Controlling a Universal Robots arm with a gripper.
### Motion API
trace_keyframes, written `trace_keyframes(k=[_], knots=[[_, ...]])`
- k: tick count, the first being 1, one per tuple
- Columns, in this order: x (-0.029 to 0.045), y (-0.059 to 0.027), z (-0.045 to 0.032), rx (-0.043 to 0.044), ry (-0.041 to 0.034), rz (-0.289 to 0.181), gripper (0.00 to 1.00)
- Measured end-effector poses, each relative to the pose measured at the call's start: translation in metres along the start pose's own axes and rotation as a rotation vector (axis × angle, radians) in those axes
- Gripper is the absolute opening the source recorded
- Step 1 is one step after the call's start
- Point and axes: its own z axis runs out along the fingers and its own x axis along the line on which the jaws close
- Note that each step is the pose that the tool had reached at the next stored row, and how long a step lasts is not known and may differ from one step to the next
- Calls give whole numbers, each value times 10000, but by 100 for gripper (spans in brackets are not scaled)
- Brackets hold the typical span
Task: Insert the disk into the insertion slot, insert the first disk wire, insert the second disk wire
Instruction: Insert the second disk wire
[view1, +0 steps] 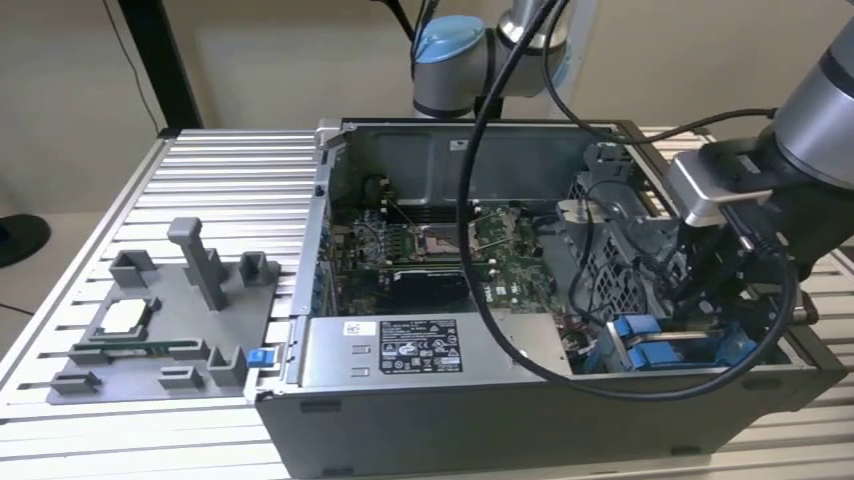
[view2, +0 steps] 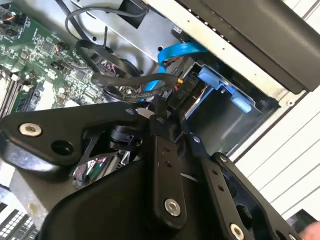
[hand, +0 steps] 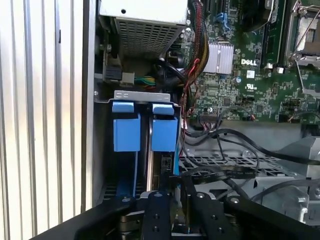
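Beige wall (view1: 267, 60), slatted metal table (view1: 227, 190)

The gripper (view1: 714, 300) at three o'clock hides the slot (hand: 145, 165) floor; its fingertips sit behind cables (view2: 125, 82).

I see the computer case (view1: 534, 400) standing on the worktop (view1: 227, 190) | parts tray (view1: 147, 330) lies on the worktop at the exterior view's left of the case | motherboard (view1: 427, 245) sits inside the case | power-supply box (view1: 414, 350) lies in front of it | insertion slot (hand: 142, 130) sits in the case's corner at the exterior view's right | my claw (hand: 172, 200) hangs over that slot.
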Motion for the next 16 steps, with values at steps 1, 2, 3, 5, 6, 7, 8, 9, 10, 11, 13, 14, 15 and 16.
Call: trace_keyframes(k=[1, 2, 3, 5, 6, 7, 8, 9, 10, 11, 13, 14, 15, 16], knots=[[-6, -2, -45, -2, 1, 0, 100], [-11, -4, -76, -3, 4, 0, 100], [-11, -4, -81, -2, 0, 1, 100], [-12, -4, -80, -3, -2, 1, 100], [-12, -4, -86, -3, 2, 1, 100], [-16, -5, -109, -3, 6, 1, 100], [-21, -7, -141, -3, 3, 1, 100], [-27, -10, -189, -5, 1, 1, 100], [-33, -12, -232, -6, 2, 1, 100], [-40, -15, -279, -6, 2, 1, 100], [-42, -20, -342, -7, 1, -1, 100], [-36, -27, -348, -8, 8, -2, 100], [-27, -34, -352, -8, 26, -2, 100], [-17, -39, -353, -8, 45, -1, 100]])
